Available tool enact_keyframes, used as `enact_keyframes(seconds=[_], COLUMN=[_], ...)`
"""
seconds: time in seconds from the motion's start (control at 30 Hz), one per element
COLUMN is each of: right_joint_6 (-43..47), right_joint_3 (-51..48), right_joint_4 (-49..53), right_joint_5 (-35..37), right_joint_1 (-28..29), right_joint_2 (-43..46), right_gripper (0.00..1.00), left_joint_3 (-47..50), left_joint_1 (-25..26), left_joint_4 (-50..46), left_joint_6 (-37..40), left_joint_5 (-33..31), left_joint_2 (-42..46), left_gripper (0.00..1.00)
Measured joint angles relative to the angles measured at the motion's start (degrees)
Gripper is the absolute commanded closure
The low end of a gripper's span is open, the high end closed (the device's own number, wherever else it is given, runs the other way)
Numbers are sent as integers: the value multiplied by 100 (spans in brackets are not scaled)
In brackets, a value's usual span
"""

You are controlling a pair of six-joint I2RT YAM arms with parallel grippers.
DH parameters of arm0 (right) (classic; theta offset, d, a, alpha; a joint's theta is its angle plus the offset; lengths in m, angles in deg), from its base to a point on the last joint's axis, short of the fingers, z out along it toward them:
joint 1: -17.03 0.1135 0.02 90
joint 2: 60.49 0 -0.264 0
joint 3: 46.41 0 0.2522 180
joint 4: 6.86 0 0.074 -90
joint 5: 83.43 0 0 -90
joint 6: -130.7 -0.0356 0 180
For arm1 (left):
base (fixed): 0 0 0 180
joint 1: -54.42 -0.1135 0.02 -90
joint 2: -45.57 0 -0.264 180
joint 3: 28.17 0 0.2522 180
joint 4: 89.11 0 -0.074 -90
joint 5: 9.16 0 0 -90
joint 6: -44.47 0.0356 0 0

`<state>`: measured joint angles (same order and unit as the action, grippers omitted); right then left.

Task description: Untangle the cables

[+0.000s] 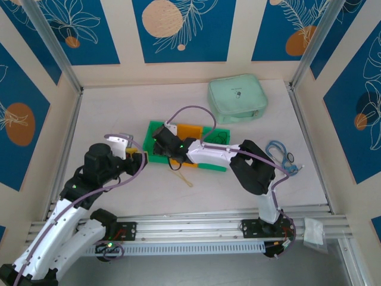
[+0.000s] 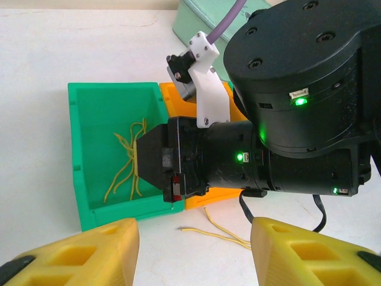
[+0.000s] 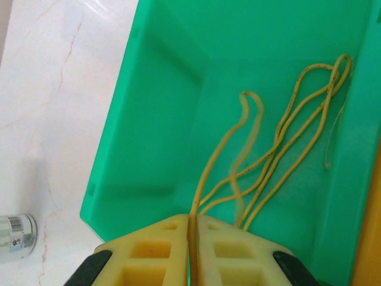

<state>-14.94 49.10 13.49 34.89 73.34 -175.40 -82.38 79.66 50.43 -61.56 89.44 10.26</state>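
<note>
**Pinching a yellow strand over the green bin**

My right claw is clenched, pads pressed together w/ a strand of the pale yellow cables nipped btwn them. It looks like one strand, though I can't rule out a second hidden in the pinch. The rest of the bunch trails down into the green bin, looped and crossing over itself on the bin floor.

My left claw hangs released, jaws apart, nothing in it, high over the surface just in front of the bin. A loose strand lies on the surface there, outside the green bin and by the orange bin.

Handling, as I judge it:
- V. light, limp and thin, so there's no weight to fight.
- They'll prob. snag on each other and drag the whole bunch along if pulled fast.
- The jacket is prob. slick, and the strand is so fine that a pinch could slip.
- Best hold is near a free end, or on a single run well clear of any crossing, never on the tangle itself.
</note>
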Motion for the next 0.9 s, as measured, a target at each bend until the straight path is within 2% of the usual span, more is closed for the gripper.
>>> enact_keyframes(seconds=[0.27, 0.57, 0.7, 0.9], right_joint_6=[-46, 229, 800, 1801], right_joint_3=[0, -166, -490, -627], right_joint_4=[-227, -549, -553, 24], right_joint_5=[-92, -695, -1023, -1749], right_joint_1=[-2, -63, -96, -262], right_joint_2=[-249, -212, 155, 1246], right_gripper=[82, 79, 78, 74], left_joint_3=[-2, -2, -31, -33], left_joint_1=[0, 0, 0, 0], left_joint_4=[0, -52, -125, -203], left_joint_6=[0, 0, 4, 0], left_joint_5=[22, 83, 195, 542], left_joint_2=[0, -17, -133, -356], left_gripper=[48, 48, 49, 48])
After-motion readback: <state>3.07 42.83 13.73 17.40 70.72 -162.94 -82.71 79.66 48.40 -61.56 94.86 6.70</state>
